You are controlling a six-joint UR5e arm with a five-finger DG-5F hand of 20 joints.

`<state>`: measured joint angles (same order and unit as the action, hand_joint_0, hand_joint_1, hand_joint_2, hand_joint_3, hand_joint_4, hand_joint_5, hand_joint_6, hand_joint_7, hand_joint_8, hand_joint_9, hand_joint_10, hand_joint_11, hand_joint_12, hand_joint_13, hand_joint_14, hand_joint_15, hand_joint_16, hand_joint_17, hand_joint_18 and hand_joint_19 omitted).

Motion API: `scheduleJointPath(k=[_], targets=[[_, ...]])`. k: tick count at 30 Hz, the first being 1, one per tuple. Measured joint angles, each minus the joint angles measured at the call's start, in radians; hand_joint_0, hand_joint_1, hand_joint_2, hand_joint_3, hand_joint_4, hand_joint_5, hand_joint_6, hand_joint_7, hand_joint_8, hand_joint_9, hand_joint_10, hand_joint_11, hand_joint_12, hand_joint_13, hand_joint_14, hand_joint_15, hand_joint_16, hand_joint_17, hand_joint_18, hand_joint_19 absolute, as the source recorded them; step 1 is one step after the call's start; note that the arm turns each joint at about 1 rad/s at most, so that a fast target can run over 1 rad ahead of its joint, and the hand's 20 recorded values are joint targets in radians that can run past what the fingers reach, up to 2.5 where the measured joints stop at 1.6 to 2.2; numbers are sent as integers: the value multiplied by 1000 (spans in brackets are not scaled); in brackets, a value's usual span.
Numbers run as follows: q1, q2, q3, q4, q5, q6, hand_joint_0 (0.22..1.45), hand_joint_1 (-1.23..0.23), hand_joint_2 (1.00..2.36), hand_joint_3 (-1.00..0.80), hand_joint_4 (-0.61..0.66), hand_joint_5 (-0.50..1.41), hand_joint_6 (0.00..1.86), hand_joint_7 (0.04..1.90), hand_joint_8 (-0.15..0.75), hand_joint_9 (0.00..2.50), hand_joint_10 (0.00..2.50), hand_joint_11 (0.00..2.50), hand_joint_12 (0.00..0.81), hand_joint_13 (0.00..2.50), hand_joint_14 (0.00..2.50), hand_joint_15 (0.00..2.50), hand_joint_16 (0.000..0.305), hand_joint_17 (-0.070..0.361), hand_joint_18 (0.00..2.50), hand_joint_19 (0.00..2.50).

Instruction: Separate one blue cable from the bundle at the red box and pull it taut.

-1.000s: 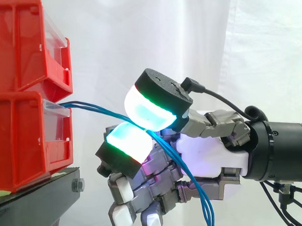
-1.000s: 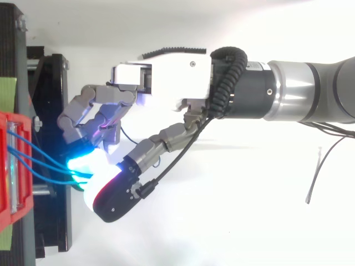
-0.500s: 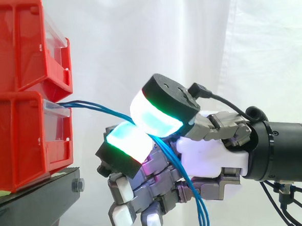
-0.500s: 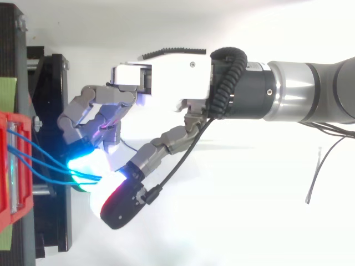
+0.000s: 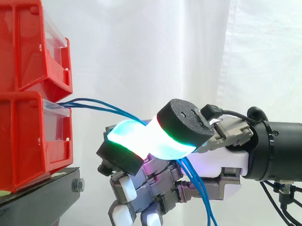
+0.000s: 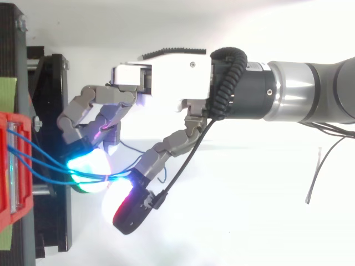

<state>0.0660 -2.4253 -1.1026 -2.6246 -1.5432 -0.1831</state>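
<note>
Side view: the blue cables (image 5: 96,104) leave the front of the lower red bin (image 5: 19,136) on the black stand (image 5: 33,202). They curve gently to the hand (image 5: 215,163), disappear between its glowing pads (image 5: 168,142), and hang loose below the palm. The thumb is folded against a curled finger, pinching them.

Top view: several strands (image 6: 44,154) fan out from the bin (image 6: 11,183) and converge where the pads meet on the hand (image 6: 166,77).

We judge that the grasp is made but no single cable has been separated. Every strand shows slack, so both singling one out and pulling it taut remain.
</note>
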Motion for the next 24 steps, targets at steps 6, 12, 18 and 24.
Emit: scheduleJointPath(k=[6,12,18,24], targets=[[0,0,0,0,0,0,465,-806,1000,-500,212,-150,828,992,426,995,18,1024,417,833,18,530,56,125,929,614],[0,0,0,0,0,0,433,-767,1000,-500,202,-144,808,991,445,1008,16,1018,436,847,18,528,59,133,959,608],[0,0,0,-2,0,1,581,-620,1000,-500,163,-140,783,1032,395,994,21,1026,387,813,19,538,49,111,879,663],[0,0,0,-3,0,4,639,-703,1000,-500,154,-149,771,1063,387,969,20,1014,388,803,18,534,49,110,869,659]])
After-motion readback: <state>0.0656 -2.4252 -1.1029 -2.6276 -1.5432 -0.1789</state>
